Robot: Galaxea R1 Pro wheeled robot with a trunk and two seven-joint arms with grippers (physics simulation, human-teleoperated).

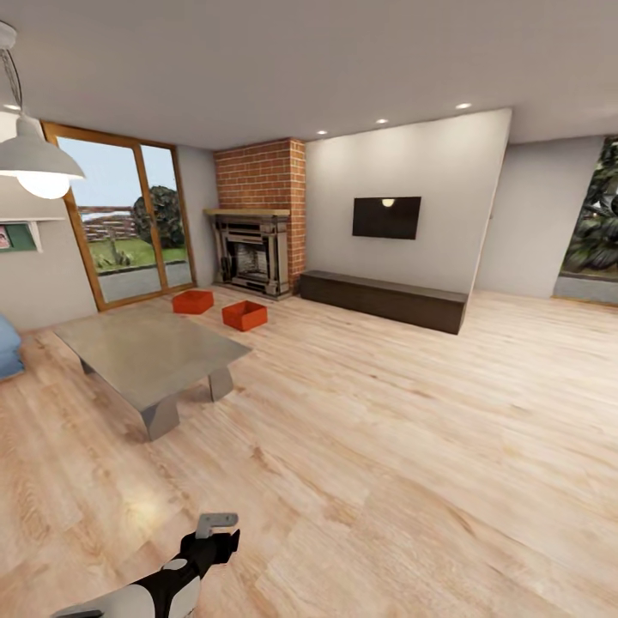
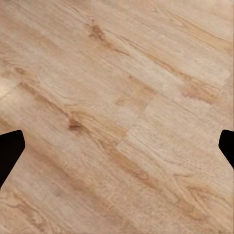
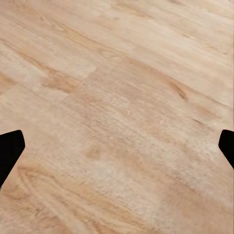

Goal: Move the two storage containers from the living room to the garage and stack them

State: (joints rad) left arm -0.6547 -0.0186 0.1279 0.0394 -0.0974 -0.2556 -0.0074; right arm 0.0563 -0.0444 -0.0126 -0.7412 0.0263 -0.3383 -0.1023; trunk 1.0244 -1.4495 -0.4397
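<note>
I am in the living room, and the garage is out of view. The two storage containers stand on the light wood floor in front of the fireplace, far ahead in the head view: one orange-red open box (image 1: 193,301) nearer the glass doors, the other (image 1: 245,315) a little closer to me. My left gripper (image 1: 219,530) hangs low at the near edge of that view, far from both boxes. In the left wrist view the left gripper (image 2: 117,148) is open over bare planks. The right gripper (image 3: 117,148) is also open above bare planks.
A grey low coffee table (image 1: 150,352) stands between me and the boxes, to the left. Behind them are a red brick fireplace (image 1: 257,249) and wood-framed glass doors (image 1: 129,223). A dark low cabinet (image 1: 386,300) lines the wall under a TV. Wide plank floor (image 1: 403,446) stretches ahead and right.
</note>
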